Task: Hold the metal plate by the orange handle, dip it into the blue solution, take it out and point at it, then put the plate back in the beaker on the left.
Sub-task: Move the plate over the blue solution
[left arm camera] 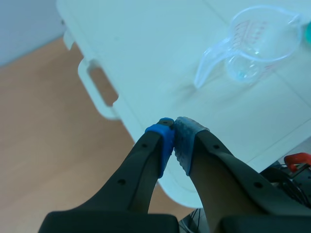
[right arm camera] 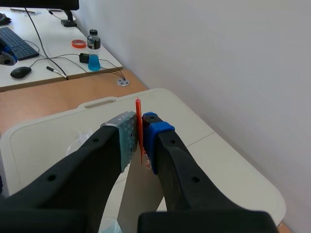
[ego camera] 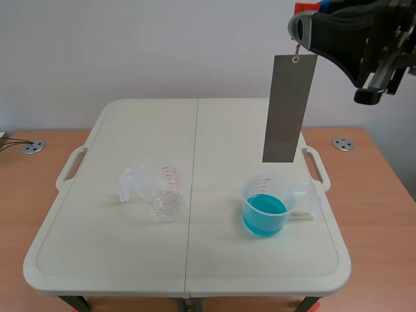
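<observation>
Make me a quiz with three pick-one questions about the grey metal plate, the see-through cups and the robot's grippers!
1. How many clear plastic beakers are on the white table?
A. One
B. Two
C. Four
2. Where is the grey rectangular metal plate?
A. Hanging in the air from the right gripper
B. Lying on the table
C. Standing in a beaker
3. How is the left gripper?
A. Shut on nothing
B. Wide open
C. Holding a beaker
Answers: 1 B, an empty beaker and a beaker of blue liquid. 2 A, its thin orange handle is pinched between the pads. 3 A, its pads meet.
</observation>
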You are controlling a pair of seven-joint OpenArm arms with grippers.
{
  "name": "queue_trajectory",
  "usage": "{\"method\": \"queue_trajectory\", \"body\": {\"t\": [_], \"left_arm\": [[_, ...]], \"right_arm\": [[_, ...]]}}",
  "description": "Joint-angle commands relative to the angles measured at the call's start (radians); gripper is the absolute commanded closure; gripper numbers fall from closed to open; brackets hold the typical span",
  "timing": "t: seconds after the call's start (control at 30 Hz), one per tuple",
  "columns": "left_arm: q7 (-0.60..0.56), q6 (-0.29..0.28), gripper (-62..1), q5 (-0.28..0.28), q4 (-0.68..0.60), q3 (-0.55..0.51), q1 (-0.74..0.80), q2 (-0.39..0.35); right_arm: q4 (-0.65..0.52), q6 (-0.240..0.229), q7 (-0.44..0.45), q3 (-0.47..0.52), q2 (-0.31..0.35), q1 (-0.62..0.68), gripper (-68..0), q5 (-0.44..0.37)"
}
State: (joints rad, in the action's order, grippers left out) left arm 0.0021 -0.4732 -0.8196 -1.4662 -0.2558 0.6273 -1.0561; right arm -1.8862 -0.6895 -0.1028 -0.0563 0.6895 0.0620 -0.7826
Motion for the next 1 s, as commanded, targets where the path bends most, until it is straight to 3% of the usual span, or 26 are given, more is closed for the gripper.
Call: {"method": "queue_trajectory", "body": {"t": [0.0, 0.33, 0.47, 0.73, 0.97], "left_arm": [[-0.010, -0.021, -2.7, -0.006, -0.025, 0.011, -0.013, -0.006], [-0.008, -0.103, -2.7, 0.013, -0.036, 0.105, -0.121, -0.003], [-0.005, -0.129, -2.7, 0.096, -0.036, 0.179, -0.204, 0.028], [0.002, -0.129, -2.7, 0.267, -0.036, 0.391, -0.422, 0.146], [0.090, -0.129, -2.7, 0.349, -0.035, 0.592, -0.600, 0.277]], "right_arm": [[-0.011, 0.001, 0.017, 0.011, 0.002, -0.006, -1.3, -0.006], [-0.008, 0.001, 0.014, 0.011, -0.020, -0.006, -1.3, 0.035], [-0.008, 0.001, 0.014, 0.011, -0.019, -0.006, -1.3, 0.039], [-0.008, 0.001, 0.014, 0.011, -0.019, -0.006, -1.3, 0.039], [-0.008, 0.001, 0.014, 0.011, -0.019, -0.006, -1.3, 0.039]]}}
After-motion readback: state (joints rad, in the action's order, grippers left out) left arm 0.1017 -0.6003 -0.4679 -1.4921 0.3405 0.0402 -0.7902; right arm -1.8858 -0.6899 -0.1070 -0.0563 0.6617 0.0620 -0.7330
